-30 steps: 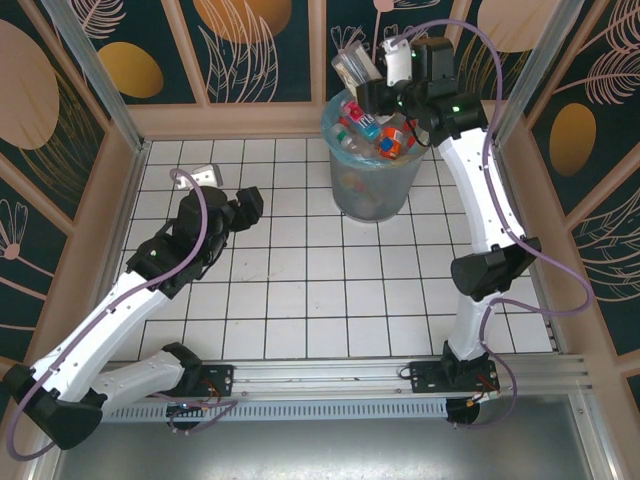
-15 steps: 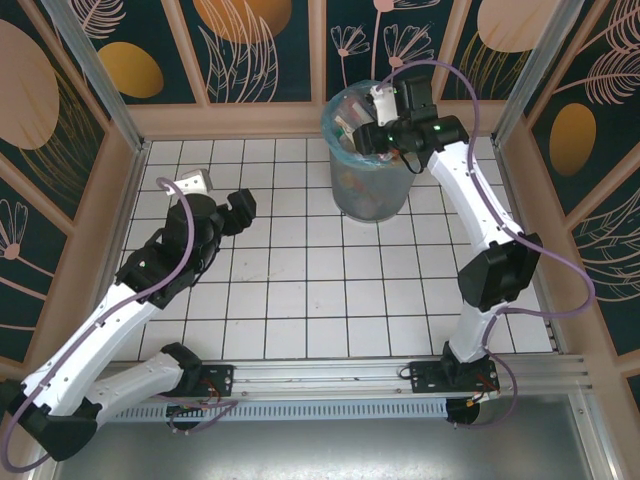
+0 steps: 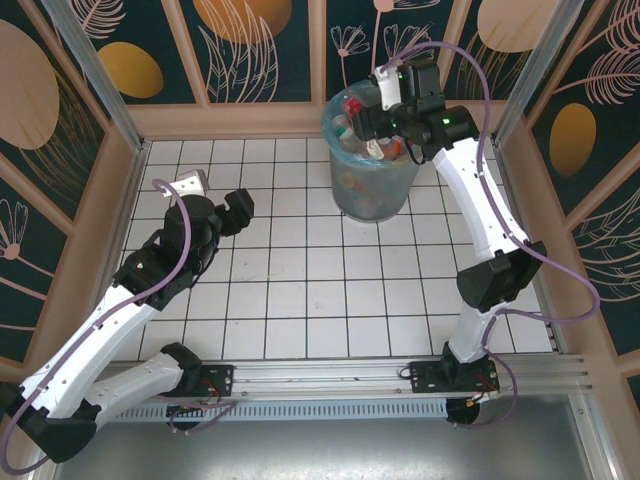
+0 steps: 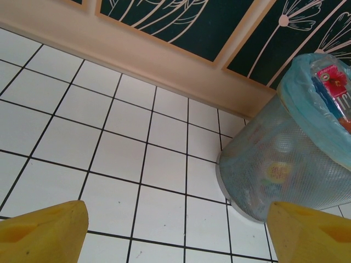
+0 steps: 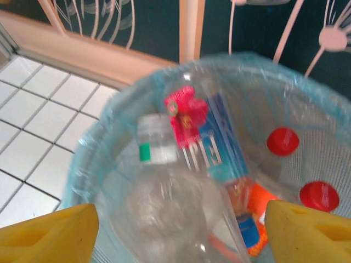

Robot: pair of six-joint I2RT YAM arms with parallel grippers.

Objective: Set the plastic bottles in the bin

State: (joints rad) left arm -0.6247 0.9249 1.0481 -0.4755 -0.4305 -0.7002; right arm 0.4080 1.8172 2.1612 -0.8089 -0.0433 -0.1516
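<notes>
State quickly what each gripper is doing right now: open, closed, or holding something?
Left gripper: open, holding nothing.
Right gripper: open above the bin, fingers clear of the white-capped bottle below.

- bin (image 4: 285, 164), left wrist view: right side cut off by the frame edge; contents hazy behind mesh and bag.
- left gripper (image 4: 175, 238): both yellow fingertips (image 4: 44, 233) cropped at the bottom edge.
- nearest clear bottle (image 5: 164, 203), right wrist view: blurred, base cropped.
- labelled bottle (image 5: 205, 137) behind it: print unreadable.
- plastic bottles (image 3: 352, 118), top view: too small to count.
</notes>
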